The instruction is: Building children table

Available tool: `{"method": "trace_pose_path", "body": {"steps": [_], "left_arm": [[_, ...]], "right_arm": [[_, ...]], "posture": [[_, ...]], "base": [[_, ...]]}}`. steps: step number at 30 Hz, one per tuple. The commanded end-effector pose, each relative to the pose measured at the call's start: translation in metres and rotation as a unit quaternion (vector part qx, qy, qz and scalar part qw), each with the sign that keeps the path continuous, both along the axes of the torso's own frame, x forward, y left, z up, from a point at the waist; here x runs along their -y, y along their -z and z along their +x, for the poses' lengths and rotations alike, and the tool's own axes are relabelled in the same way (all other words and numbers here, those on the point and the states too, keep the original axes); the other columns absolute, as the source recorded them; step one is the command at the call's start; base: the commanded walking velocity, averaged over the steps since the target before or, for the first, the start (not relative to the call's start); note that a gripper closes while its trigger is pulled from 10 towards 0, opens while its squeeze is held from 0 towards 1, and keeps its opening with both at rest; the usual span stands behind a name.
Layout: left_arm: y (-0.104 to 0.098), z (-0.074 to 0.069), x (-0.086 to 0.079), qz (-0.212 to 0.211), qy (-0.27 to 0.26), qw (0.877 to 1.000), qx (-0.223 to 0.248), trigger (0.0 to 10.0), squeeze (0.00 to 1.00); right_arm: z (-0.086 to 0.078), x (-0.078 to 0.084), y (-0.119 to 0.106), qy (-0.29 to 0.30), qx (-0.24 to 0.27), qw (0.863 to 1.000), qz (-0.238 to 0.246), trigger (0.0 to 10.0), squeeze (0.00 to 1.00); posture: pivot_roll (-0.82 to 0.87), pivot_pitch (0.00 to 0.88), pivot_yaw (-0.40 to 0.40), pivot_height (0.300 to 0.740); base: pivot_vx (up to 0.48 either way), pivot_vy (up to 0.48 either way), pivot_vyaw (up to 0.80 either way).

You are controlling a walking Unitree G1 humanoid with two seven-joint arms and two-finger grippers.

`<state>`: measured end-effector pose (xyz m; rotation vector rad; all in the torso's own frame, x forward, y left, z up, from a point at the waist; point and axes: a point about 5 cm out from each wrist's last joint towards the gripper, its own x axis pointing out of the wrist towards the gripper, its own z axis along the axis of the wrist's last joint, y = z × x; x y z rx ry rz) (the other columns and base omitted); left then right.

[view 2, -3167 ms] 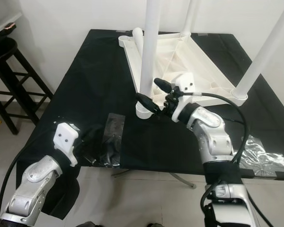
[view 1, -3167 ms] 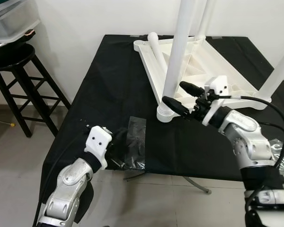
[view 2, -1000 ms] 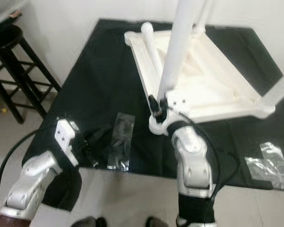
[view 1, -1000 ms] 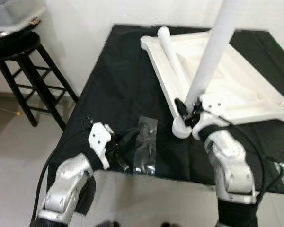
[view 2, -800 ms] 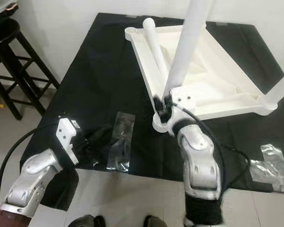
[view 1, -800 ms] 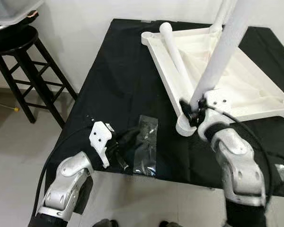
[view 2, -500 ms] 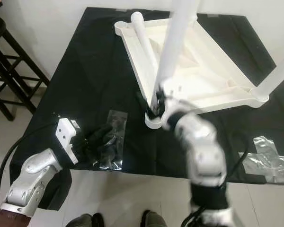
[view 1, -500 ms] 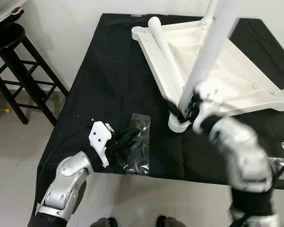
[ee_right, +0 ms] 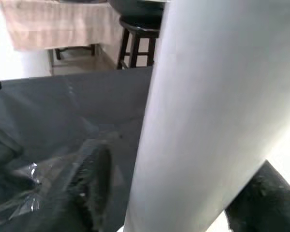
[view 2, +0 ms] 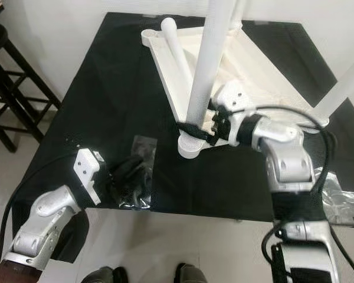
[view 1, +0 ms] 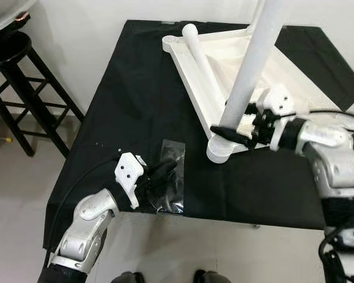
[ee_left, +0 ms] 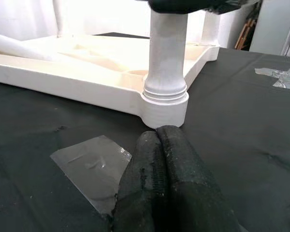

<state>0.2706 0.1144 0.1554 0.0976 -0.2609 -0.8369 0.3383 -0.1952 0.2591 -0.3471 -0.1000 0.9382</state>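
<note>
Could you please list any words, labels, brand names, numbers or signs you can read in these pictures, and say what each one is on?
There is no readable text.
White table top, its upright leg and the loose leg: plain, no lettering.
Clear plastic bag under the left claw: no print can be made out.
Silver tape on the black cloth: unmarked.
Right claw and its white wrist housing: no lettering visible.

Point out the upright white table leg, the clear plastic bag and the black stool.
upright white table leg (view 1: 251,71), left eye view, middle of its shaft
clear plastic bag (view 1: 176,154), left eye view, its upper part
black stool (view 1: 12,47), left eye view, its round seat
</note>
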Motion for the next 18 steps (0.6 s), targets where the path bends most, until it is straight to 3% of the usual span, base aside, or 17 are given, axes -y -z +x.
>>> {"method": "trace_pose_path", "body": {"steps": [1, 7, 9, 16, 17, 18], "left_arm": [[0.005, -0.002, 0.002, 0.008, 0.006, 1.0, -0.003, 10.0, 0.0], [0.006, -0.003, 0.003, 0.009, 0.007, 1.0, -0.002, 10.0, 0.0], [0.007, -0.003, 0.004, 0.013, 0.006, 1.0, -0.002, 10.0, 0.0], [0.007, -0.003, 0.003, 0.016, 0.005, 1.0, -0.001, 10.0, 0.0], [0.008, -0.003, 0.003, 0.016, 0.004, 1.0, -0.001, 10.0, 0.0], [0.008, -0.003, 0.003, 0.016, 0.004, 1.0, -0.001, 10.0, 0.0]], "right_arm": [[0.004, 0.001, 0.009, -0.018, -0.02, 0.999, 0.02, 0.0, 0.0], [0.011, -0.001, 0.024, -0.007, -0.038, 0.999, 0.017, 0.0, 0.0], [0.012, -0.001, 0.033, 0.023, -0.032, 0.999, 0.015, 0.0, 0.0], [0.01, -0.001, 0.039, 0.051, -0.032, 0.998, 0.027, 0.0, 0.0], [0.003, -0.011, 0.058, 0.107, -0.053, 0.992, 0.04, 0.0, 0.0], [0.003, -0.011, 0.058, 0.107, -0.053, 0.992, 0.04, 0.0, 0.0]], "posture": [[0.04, 0.165, -0.024, 0.74], [0.04, 0.165, -0.028, 0.74], [0.04, 0.164, -0.032, 0.74], [0.03, 0.164, -0.033, 0.74], [0.02, 0.163, -0.037, 0.74], [0.02, 0.163, -0.037, 0.74]], "base": [[0.0, 0.0, 0.0], [0.0, 0.0, 0.0], [0.0, 0.0, 0.0], [0.0, 0.0, 0.0], [0.0, 0.0, 0.0], [0.0, 0.0, 0.0]]}}
